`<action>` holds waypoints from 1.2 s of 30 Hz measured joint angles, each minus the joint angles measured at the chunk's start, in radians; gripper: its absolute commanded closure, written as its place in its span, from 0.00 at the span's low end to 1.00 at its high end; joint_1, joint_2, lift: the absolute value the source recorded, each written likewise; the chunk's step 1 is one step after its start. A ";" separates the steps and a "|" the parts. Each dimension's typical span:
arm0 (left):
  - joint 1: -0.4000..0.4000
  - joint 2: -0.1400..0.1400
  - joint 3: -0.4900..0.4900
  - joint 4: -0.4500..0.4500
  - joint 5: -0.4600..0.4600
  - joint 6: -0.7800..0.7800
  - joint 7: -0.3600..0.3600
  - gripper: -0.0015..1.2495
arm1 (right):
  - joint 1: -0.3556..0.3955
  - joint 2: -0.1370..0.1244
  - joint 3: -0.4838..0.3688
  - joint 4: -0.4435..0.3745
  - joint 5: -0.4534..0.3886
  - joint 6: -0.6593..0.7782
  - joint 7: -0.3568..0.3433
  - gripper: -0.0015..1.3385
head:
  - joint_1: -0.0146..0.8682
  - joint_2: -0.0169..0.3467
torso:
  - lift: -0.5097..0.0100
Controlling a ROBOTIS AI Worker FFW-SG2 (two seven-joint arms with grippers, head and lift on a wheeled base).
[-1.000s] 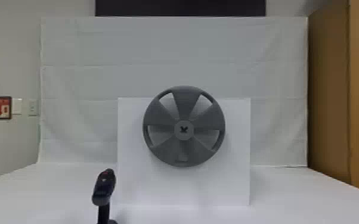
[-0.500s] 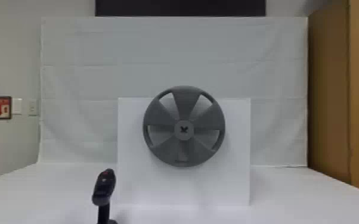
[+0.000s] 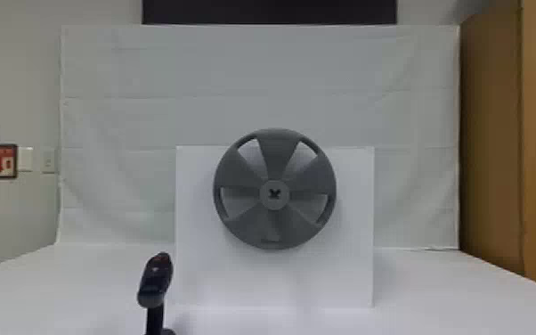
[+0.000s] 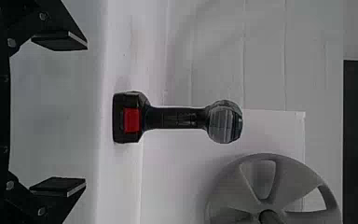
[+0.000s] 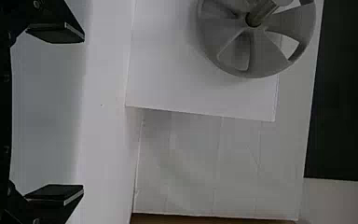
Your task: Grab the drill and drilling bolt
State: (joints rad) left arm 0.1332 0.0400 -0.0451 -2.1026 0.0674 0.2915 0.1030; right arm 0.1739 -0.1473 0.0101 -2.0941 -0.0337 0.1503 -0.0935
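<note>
1. Toward the worktop's (image 3: 58, 296) near edge, left of centre, the drill (image 3: 155, 280) is stood upright.
2. By the left wrist view, its red battery patch (image 4: 131, 120) is revealed.
3. Left gripper (image 4: 81, 113) and right gripper (image 5: 80, 113) are spread.

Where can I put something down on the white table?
Right of the white board, toward the brown panel, the table looks bare; so does the part left of the drill. It's tighter between drill and board.
</note>
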 measured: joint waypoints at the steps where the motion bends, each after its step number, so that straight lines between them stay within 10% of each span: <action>1: -0.001 0.000 -0.001 0.001 0.000 0.000 -0.001 0.19 | -0.001 0.000 0.001 0.000 0.000 0.000 0.000 0.12 | 0.00 0.19 | 0.22; 36: -0.014 0.000 0.007 0.030 0.006 -0.038 -0.012 0.19 | -0.004 0.000 0.005 0.006 0.001 0.002 0.000 0.12 | 0.00 0.19 | 0.22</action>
State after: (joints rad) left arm 0.1195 0.0399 -0.0376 -2.0725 0.0731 0.2532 0.0905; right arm 0.1699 -0.1470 0.0149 -2.0885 -0.0325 0.1519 -0.0935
